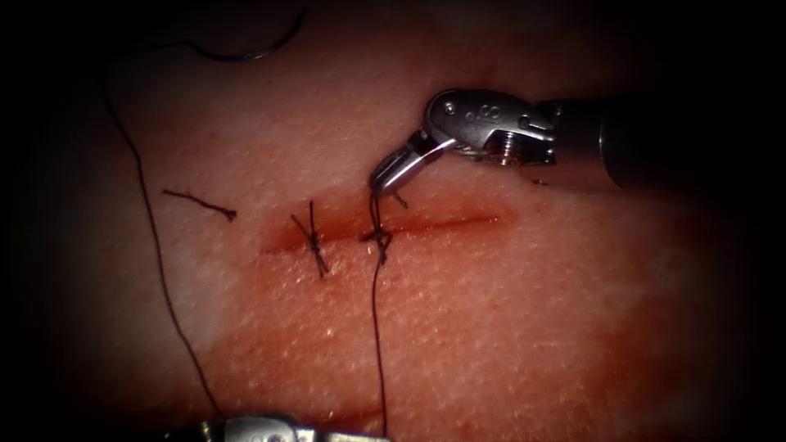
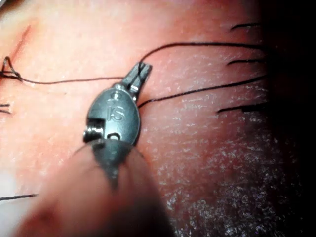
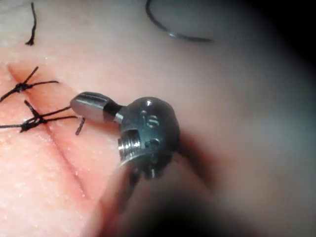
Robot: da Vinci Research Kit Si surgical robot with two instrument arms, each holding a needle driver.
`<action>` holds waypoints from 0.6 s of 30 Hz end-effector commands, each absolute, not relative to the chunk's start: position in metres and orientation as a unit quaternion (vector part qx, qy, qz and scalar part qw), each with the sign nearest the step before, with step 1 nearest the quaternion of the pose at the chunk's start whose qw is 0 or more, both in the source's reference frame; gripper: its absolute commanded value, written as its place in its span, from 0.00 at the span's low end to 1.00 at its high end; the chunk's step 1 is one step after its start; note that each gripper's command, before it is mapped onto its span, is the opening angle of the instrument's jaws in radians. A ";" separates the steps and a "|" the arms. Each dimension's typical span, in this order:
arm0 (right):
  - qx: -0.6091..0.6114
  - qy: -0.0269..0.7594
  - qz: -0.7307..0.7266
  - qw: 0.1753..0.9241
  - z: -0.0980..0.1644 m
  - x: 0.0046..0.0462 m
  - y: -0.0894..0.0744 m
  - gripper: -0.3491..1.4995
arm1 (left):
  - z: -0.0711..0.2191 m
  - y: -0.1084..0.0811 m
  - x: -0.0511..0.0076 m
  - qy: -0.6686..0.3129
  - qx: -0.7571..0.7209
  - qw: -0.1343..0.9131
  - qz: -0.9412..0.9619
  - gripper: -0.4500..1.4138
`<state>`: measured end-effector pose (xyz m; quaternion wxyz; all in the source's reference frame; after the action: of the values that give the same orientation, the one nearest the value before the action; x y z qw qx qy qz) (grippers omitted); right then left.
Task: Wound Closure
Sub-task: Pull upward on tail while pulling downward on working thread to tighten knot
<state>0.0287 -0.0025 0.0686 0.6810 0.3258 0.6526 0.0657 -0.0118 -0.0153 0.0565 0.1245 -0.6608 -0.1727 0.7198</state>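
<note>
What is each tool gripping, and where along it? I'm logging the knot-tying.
The right tool grips the thread just above the second knot. The left tool grips the same thread farther along. The needle lies free on the tissue.

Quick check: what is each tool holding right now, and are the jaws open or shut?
Left tool: shut on the thread.
Right tool: shut on the thread by the second knot.
Needle: free on the tissue.

The right end effector (image 1: 385, 173) is polished, glossy metal. The tissue (image 1: 491, 327) looks pebbled, moist and shiny. The thread (image 1: 377, 327) is dark and matt; the needle (image 1: 254, 53) thin, glinting metal.
</note>
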 end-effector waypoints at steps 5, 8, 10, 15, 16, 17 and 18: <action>0.293 0.658 0.084 0.688 0.069 0.0289 -0.001 0.00 | 0.055 -0.017 -0.0135 -0.186 -0.666 0.106 0.714 0.00; 0.280 0.657 0.089 0.694 0.069 0.0289 0.000 0.00 | 0.055 -0.018 -0.0142 -0.195 -0.665 0.090 0.716 0.00; 0.264 0.655 0.092 0.702 0.069 0.0289 0.000 0.00 | 0.055 -0.019 -0.0145 -0.201 -0.662 0.083 0.718 0.00; 0.233 0.647 0.106 0.718 0.070 0.0286 0.001 0.00 | 0.056 -0.021 -0.0153 -0.223 -0.657 0.070 0.716 0.00; 0.230 0.647 0.105 0.719 0.070 0.0285 0.001 0.00 | 0.056 -0.022 -0.0154 -0.232 -0.660 0.064 0.711 0.00; 0.227 0.647 0.104 0.721 0.070 0.0285 0.001 0.00 | 0.056 -0.022 -0.0155 -0.237 -0.660 0.061 0.710 0.00; 0.226 0.646 0.106 0.722 0.070 0.0284 0.001 0.00 | 0.056 -0.022 -0.0156 -0.241 -0.663 0.056 0.707 0.00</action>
<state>0.0278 0.0003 0.0694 0.7234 0.2234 0.6448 0.1051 -0.0151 -0.0222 0.0553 0.0542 -0.6625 -0.2443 0.7060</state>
